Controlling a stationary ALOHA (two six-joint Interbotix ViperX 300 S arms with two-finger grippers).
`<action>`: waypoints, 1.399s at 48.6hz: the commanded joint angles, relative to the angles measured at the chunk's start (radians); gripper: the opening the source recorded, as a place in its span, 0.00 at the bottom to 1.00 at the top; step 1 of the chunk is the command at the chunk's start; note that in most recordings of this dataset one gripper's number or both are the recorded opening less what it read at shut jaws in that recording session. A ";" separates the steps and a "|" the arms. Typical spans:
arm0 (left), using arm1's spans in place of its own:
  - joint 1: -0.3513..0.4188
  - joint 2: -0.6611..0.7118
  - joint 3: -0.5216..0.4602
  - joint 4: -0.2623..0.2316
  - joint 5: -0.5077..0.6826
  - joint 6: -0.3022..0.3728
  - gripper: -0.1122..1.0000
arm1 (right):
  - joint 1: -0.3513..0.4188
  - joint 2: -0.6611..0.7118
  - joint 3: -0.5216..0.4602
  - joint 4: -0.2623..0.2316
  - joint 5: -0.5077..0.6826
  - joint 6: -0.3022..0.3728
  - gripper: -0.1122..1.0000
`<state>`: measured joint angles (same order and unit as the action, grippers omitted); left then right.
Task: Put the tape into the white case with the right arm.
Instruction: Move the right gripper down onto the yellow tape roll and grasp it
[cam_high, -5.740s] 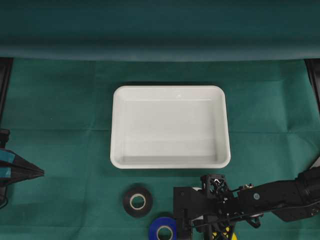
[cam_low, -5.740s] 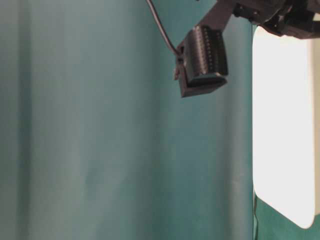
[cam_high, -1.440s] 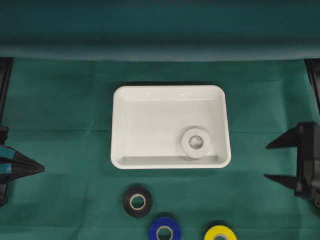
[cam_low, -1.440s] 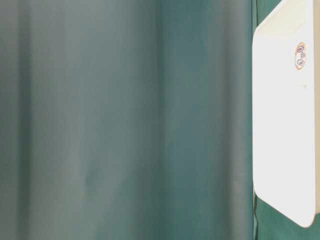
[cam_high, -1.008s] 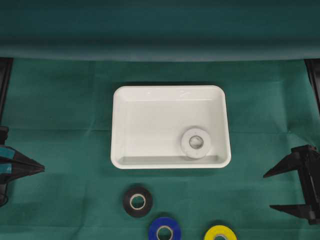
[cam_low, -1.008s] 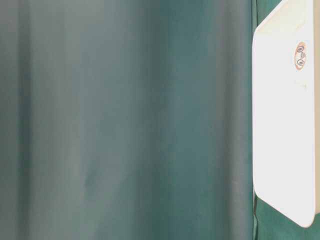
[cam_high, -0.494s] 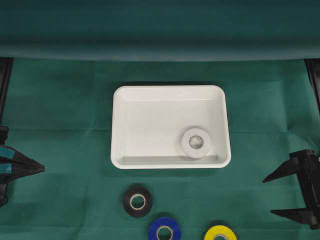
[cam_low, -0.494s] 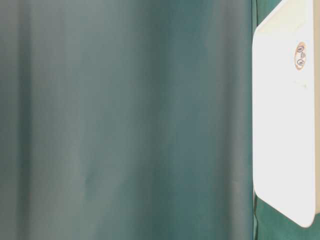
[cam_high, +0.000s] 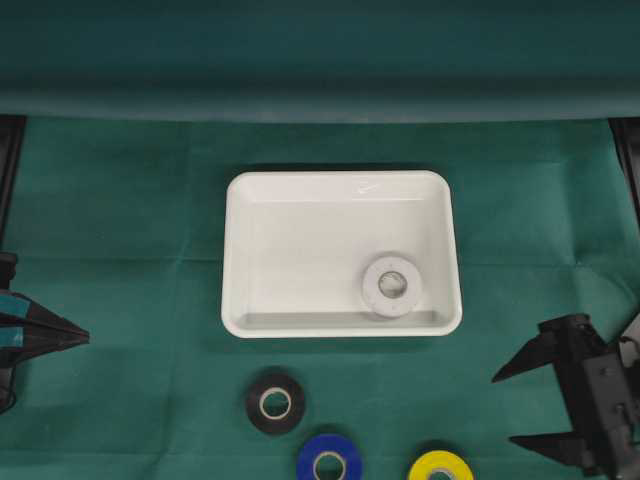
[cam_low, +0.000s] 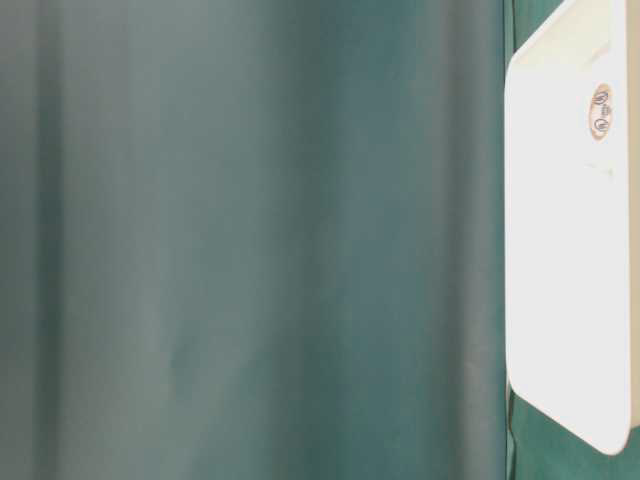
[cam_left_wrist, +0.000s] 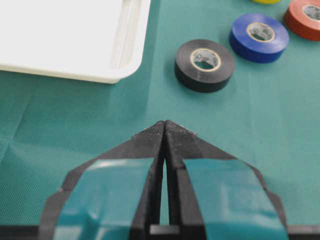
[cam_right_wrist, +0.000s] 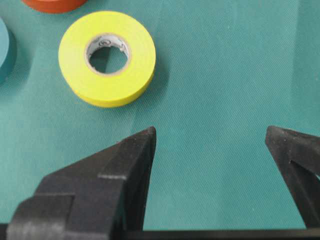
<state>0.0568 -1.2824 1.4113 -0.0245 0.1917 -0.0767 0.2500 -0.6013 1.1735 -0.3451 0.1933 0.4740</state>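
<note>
Shifted inward and down from the desk's right edge since a second ago: right pincer (cam_high: 512, 408), spread wide and empty. White tape (cam_high: 391, 285) already lying inside the white case (cam_high: 300, 250). Next: line up squarely over yellow tape (cam_right_wrist: 106, 57), straddling it before clenching. Left pincer (cam_left_wrist: 164, 131) clenched, idle.

Counter (cam_high: 120, 200): plain dark green cloth. Case (cam_high: 240, 250): glossy white. Roll (cam_high: 391, 285) inside it: white. Other rolls: black (cam_high: 275, 403), blue (cam_high: 328, 463), yellow (cam_high: 440, 467), orange-red (cam_left_wrist: 305, 17). Left pincer (cam_left_wrist: 165, 131): black with teal bands. Right pincer (cam_high: 525, 405): plain black.
</note>
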 joint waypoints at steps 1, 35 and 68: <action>0.003 0.008 -0.011 0.000 -0.011 -0.002 0.10 | 0.008 0.046 -0.051 -0.002 -0.009 -0.002 0.70; 0.003 0.008 -0.011 -0.002 -0.011 -0.002 0.10 | 0.057 0.405 -0.291 -0.002 -0.009 -0.002 0.71; 0.003 0.008 -0.011 0.000 -0.011 -0.002 0.10 | 0.060 0.512 -0.310 -0.003 -0.011 -0.002 0.71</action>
<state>0.0568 -1.2824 1.4113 -0.0245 0.1917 -0.0767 0.3083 -0.0966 0.8836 -0.3467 0.1902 0.4740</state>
